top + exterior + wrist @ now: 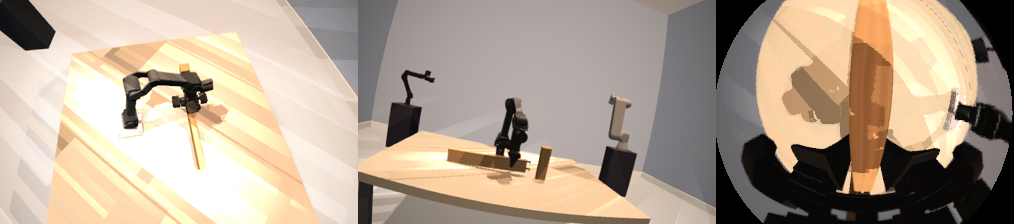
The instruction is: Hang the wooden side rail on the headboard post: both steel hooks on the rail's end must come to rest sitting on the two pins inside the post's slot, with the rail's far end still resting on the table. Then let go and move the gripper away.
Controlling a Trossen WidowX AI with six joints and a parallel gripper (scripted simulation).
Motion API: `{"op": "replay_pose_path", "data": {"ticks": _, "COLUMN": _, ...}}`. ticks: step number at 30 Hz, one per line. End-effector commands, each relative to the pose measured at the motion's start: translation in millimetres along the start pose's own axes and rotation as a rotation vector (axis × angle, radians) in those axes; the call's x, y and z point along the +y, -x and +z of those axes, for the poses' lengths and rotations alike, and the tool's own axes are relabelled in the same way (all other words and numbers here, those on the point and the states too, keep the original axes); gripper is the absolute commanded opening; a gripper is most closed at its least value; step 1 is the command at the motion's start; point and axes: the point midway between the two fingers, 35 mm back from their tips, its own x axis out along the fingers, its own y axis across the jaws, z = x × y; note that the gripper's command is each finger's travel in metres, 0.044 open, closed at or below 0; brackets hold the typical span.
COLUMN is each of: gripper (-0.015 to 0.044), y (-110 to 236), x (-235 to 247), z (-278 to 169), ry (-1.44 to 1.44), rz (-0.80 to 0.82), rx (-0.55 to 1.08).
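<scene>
The wooden side rail (198, 148) (471, 158) (870, 63) is a long narrow beam lying along the table. My gripper (192, 108) (513, 162) (865, 133) is shut on the rail near its hooked end. Two small steel hooks (527, 164) stick out of that end. The end hangs slightly above the table and casts a shadow beneath it. The headboard post (184, 68) (544, 161) stands upright just beyond the hooks, with a small gap between them. The post's slot and pins are not visible. The rail's far end is down at the table.
The wooden table (102, 188) (426, 184) carries the arm's white base plate (131, 132). Beside the table, a black arm on a dark pedestal (403, 123) (24, 24) stands at the left, and a white arm on a pedestal (618, 167) at the right.
</scene>
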Motion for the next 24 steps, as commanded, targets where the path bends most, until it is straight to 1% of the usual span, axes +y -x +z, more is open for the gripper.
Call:
{"op": "replay_pose_path", "data": {"ticks": 1, "gripper": 0.0, "y": 8.5, "x": 3.2, "z": -0.2, "ry": 0.002, "rz": 0.024, "rx": 0.001}}
{"op": "replay_pose_path", "data": {"ticks": 24, "gripper": 0.0, "y": 6.1, "x": 5.8, "z": -2.8, "ry": 0.002, "rz": 0.024, "rx": 0.002}}
